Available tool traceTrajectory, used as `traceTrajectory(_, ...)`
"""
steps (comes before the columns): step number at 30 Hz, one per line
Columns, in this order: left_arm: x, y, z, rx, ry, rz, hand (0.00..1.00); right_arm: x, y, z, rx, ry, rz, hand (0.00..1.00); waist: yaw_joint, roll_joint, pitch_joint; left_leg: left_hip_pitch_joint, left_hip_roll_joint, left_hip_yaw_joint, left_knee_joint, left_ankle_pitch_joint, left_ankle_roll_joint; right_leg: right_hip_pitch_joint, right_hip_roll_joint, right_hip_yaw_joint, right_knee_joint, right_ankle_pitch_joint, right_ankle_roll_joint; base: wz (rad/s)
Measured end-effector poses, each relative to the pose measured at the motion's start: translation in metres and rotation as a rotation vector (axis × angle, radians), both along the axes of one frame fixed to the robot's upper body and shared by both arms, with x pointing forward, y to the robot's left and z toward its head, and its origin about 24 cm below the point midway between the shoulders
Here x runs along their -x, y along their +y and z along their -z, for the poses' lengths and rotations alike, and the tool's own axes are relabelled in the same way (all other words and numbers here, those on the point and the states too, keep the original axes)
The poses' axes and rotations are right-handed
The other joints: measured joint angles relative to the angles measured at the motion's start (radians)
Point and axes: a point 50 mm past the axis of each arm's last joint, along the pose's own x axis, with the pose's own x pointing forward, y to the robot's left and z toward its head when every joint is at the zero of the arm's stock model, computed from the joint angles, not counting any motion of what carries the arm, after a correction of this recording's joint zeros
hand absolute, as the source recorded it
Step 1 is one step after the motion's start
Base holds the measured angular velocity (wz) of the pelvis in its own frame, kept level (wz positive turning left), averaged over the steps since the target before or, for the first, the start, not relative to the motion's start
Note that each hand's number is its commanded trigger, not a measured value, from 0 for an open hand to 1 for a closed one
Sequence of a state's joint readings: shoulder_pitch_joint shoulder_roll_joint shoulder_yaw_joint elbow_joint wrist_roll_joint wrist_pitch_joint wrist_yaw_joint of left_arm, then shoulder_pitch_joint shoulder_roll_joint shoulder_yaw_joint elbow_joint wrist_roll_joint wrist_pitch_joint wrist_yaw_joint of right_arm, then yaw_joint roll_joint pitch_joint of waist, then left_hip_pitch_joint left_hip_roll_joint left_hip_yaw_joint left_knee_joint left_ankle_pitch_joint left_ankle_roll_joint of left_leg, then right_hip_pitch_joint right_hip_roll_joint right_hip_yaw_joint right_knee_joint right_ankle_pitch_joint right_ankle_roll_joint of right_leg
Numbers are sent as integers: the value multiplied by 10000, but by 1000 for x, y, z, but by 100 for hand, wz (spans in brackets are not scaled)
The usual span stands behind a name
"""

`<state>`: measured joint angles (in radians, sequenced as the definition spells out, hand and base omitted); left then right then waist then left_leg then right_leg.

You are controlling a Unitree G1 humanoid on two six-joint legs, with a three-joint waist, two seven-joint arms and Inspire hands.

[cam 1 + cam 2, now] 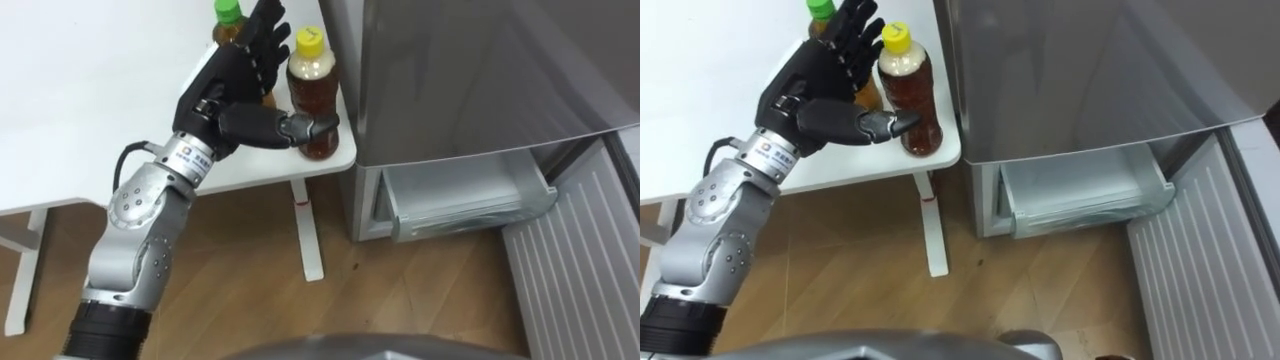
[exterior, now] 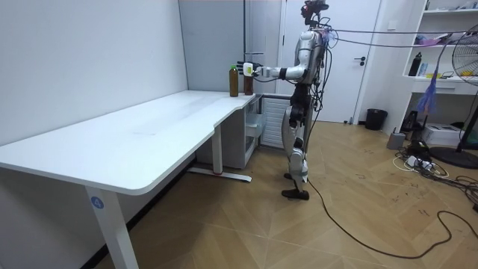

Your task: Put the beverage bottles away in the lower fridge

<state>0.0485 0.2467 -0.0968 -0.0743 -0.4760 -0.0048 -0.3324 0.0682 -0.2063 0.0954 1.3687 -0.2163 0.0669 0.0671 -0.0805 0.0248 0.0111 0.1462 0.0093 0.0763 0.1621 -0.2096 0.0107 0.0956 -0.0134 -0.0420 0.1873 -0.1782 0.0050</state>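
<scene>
Brown tea filled the yellow-capped bottle (image 1: 312,95), which stood on the corner of the white table (image 1: 80,110), right beside the fridge (image 1: 480,70). The left hand (image 1: 228,88) reached around it, fingers (image 1: 264,42) straight behind and thumb across the front (not squeezing yet, I think), ready to grab. A green-capped bottle (image 1: 228,14) waited behind. The lower fridge door (image 1: 578,270) hung open so drinks could go in.

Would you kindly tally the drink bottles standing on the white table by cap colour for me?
Yellow-capped bottle: 1
Green-capped bottle: 1
Total: 2 bottles, both at the corner of the table next to the fridge.
</scene>
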Motion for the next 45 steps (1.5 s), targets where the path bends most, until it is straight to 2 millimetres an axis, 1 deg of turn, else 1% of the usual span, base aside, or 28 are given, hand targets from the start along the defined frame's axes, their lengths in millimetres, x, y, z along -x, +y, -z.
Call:
traceTrajectory(11,-1,-2,0,-1,56,36,0,-3,1,0,-82,21,-453,0,-68,15,18,-106,-3,-5,-2,0,-1,-92,-1,-3,-7,-2,-3,0)
traceTrajectory(18,-1,-2,-1,-43,22,106,0,-5,1,0,-116,52,-657,0,-310,16,29,-146,-8,9,-6,0,-1,-124,-3,24,-11,-11,2,0)
traceTrajectory(22,-6,-9,-6,-79,-210,468,0,-5,1,0,-144,87,-722,0,-314,-14,48,-137,-16,17,-7,0,0,-136,-2,105,-11,-14,6,0)
traceTrajectory(30,-10,-14,-10,-86,-377,759,0,-4,2,0,-345,212,-709,0,-311,-17,49,-131,-17,27,-4,0,1,-148,3,112,-3,-17,7,0)
traceTrajectory(31,-10,-14,-11,-88,-380,769,7,-4,2,0,-341,242,-699,0,-311,-17,49,-131,-17,27,-4,0,1,-148,3,112,-2,-17,7,0)
traceTrajectory(32,-10,-14,-11,-89,-391,783,42,-4,2,0,-342,292,-684,0,-310,-19,49,-131,-17,27,-4,0,1,-149,3,112,-1,-17,7,0)
traceTrajectory(33,-10,-14,-11,-90,-400,801,56,-3,2,0,-354,330,-674,0,-309,-21,49,-131,-17,27,-4,0,1,-149,3,112,-1,-17,7,0)
traceTrajectory(34,-10,-14,-11,-90,-410,845,95,-3,2,0,-366,350,-668,0,-309,-22,48,-131,-17,27,-3,0,1,-149,4,112,-1,-17,7,0)
traceTrajectory(35,-10,-14,-11,-90,-415,866,100,-3,2,0,-370,354,-668,0,-309,-22,48,-131,-17,28,-2,0,1,-149,4,113,-1,-17,7,0)
traceTrajectory(45,-11,-17,-12,-97,-421,904,100,-5,2,0,-386,327,-647,0,-305,-34,50,-143,-23,29,39,2,2,-149,-5,123,6,-27,10,0)
